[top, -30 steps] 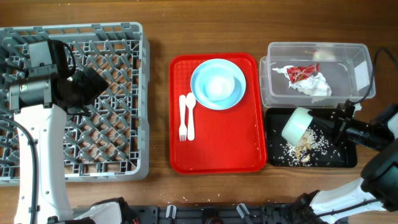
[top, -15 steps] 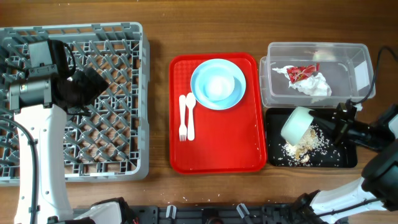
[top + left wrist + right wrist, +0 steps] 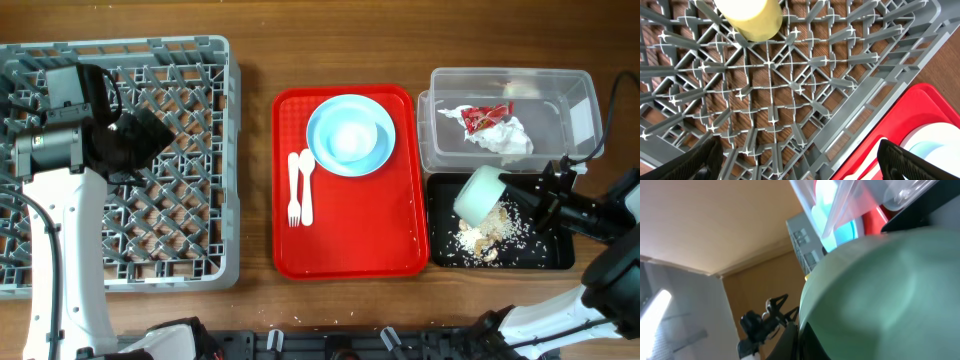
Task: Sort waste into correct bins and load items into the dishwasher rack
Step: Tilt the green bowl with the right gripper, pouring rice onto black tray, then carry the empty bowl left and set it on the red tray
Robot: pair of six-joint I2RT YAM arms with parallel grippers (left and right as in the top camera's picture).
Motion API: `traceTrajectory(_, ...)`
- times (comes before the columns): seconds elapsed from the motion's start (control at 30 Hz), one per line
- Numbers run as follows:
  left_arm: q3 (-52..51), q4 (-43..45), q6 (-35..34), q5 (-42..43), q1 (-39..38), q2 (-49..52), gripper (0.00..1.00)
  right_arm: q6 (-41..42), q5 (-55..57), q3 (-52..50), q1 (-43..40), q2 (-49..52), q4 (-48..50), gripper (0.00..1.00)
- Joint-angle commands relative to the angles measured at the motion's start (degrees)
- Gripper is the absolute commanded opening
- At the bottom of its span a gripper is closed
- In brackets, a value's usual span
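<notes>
On the brown wooden table (image 3: 256, 150), the right gripper (image 3: 532, 196) clamps a tilted pale green bowl (image 3: 478, 193) over the crumb-strewn black tray (image 3: 556, 250). The left gripper (image 3: 802, 161) has its fingers apart, apparently empty.

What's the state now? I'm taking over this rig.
Left gripper: open over the grey pegged dishwasher rack, small yellow cup in it.
Right gripper: shut on the pale green bowl, tipped over the black tray holding rice crumbs.
Done: crumpled white napkin, red wrapper in clear plastic tub.
To do: rack bowl, plus round light-blue plate, white plastic fork and spoon on red tray.
</notes>
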Motion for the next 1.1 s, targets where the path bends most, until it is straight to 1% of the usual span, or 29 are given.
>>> traceTrajectory(0.0,0.68,0.00,-0.74,0.04,0.28,-0.52,1.00,-6.19,0.85,-0.11,0.20,-0.35,-3.10,0.04)
traceTrajectory(0.03,0.68,0.00,-0.74,0.04,0.28,-0.52,1.00,-8.26,1.33,-0.11,0.46,-0.94,-3.08,0.04)
traceTrajectory(0.13,0.68,0.00,-0.74,0.04,0.31,-0.52,1.00,-8.50,4.15,-0.11,0.52,-2.93,-3.10,0.04)
traceTrajectory(0.3,0.68,0.00,-0.74,0.04,0.28,-0.52,1.00,-9.07,4.17,0.07,0.52,-8.98,-3.08,0.04)
traceTrajectory(0.53,0.68,0.00,-0.74,0.04,0.28,-0.52,1.00,-7.89,4.61,0.07,2.08,-26.73,-2.45,0.04)
traceTrajectory(0.6,0.68,0.00,-0.74,0.04,0.31,-0.52,1.00,-0.07,7.37,0.07,3.39,-32.17,1.36,0.04)
traceTrajectory(0.7,0.68,0.00,-0.74,0.04,0.28,-0.52,1.00,17.55,18.32,0.07,6.67,-40.04,11.69,0.04)
traceTrajectory(0.73,0.68,0.00,-0.74,0.04,0.28,-0.52,1.00,21.38,21.99,0.07,8.68,-42.62,13.79,0.04)
traceTrajectory(0.83,0.68,0.00,-0.74,0.04,0.28,-0.52,1.00,27.34,26.77,0.07,16.24,-48.26,16.52,0.04)
traceTrajectory(0.9,0.68,0.00,-0.74,0.04,0.28,-0.52,1.00,32.30,30.36,0.07,24.83,-50.84,19.67,0.04)
traceTrajectory(1.0,0.68,0.00,-0.74,0.04,0.28,-0.52,1.00,39.23,35.19,0.04,36.37,-51.10,24.37,0.04)
traceTrajectory(1.07,0.68,0.00,-0.74,0.04,0.31,-0.52,1.00,46.18,42.66,0.04,45.09,-50.03,27.52,0.04)
